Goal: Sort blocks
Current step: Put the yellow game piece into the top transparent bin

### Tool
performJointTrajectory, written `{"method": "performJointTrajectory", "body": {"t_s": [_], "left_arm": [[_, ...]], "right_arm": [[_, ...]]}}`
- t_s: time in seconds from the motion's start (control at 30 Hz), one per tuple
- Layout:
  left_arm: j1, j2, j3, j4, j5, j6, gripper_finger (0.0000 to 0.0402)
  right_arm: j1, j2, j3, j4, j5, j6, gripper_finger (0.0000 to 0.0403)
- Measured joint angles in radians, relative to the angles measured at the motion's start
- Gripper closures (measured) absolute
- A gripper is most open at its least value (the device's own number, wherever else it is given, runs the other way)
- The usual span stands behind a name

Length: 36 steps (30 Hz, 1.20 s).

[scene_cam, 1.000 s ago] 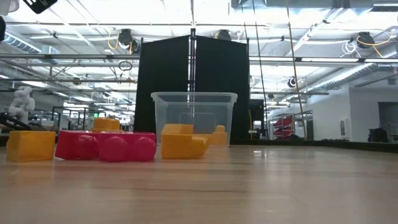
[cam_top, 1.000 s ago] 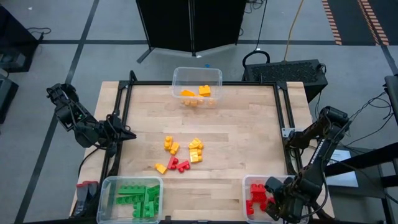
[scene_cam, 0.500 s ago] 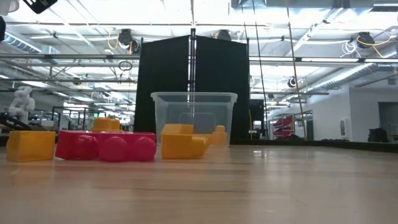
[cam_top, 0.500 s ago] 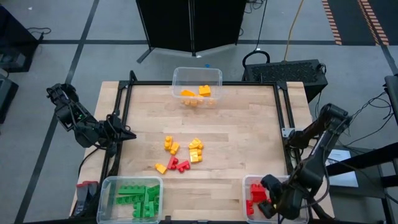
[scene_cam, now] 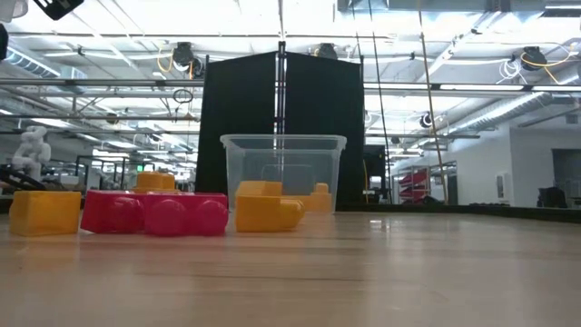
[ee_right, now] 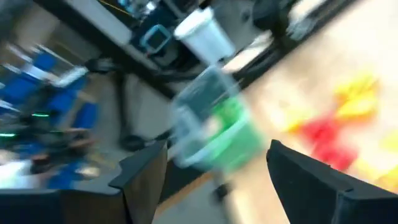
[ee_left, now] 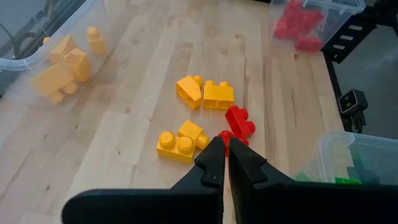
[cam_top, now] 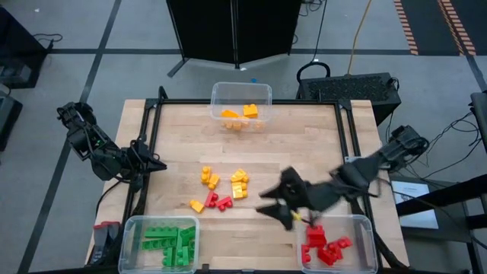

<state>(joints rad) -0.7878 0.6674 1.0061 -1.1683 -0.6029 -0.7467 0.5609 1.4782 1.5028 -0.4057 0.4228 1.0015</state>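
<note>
We are between drops: our right gripper (cam_top: 278, 202) swings high over the table with its fingers spread and nothing between them, heading away from the red bin (cam_top: 365, 228) that now lies behind it and toward the loose blocks (cam_top: 221, 190) just ahead of its tips. In the right wrist view the dark fingers (ee_right: 140, 171) stand well apart, and beyond them we see the red bricks (ee_right: 323, 134), the yellow ones (ee_right: 357, 99) and, farther off, the green bin (ee_right: 217, 134). Our left gripper (cam_top: 156, 164) waits at the table's left edge, fingers pressed together and holding nothing, the pile lying out in front of it.

We judge the step in hand to be the reach for the next brick. Green looks finished, and yellow pieces sit nearest our right gripper's tips, with the red bricks touching or just beside them. The next move calls for slowing, squaring the open fingers over one red brick and lowering without shoving its yellow neighbours.

Compared with a second ago, our right gripper has left its place above the red bin and crossed out over the table; the pile, the yellow bin (cam_top: 240, 93) and our left arm are unchanged.
</note>
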Motion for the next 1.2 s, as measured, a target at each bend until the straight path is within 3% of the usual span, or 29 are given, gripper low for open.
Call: {"method": "performJointTrajectory", "body": {"t_s": [0.1, 0.27, 0.53, 0.63, 0.93, 1.2], "left_arm": [[0.000, 0.000, 0.000, 0.000, 0.000, -0.005, 0.0398], [0.000, 0.000, 0.000, 0.000, 0.000, -0.005, 0.0398], [0.000, 0.000, 0.000, 0.000, 0.000, -0.004, 0.0398], [0.000, 0.000, 0.000, -0.001, 0.000, 0.001, 0.0398], [0.000, 0.000, 0.000, -0.002, 0.000, 0.002, 0.0398], [0.000, 0.000, 0.000, -0.003, 0.000, 0.002, 0.0398]], "right_arm": [[-0.092, 0.050, 0.000, 0.020, -0.011, -0.193, 0.0136], [-0.217, 0.174, 0.000, 0.044, -0.133, -0.389, 0.0136], [-0.404, 0.284, -0.002, -0.229, -0.153, -0.410, 0.0135], [-0.449, 0.325, -0.002, -0.242, -0.220, -0.467, 0.0135], [-0.522, 0.444, -0.002, -0.254, -0.265, -0.556, 0.0133], [-0.535, 0.536, -0.001, -0.256, -0.299, -0.566, 0.0074]]}}
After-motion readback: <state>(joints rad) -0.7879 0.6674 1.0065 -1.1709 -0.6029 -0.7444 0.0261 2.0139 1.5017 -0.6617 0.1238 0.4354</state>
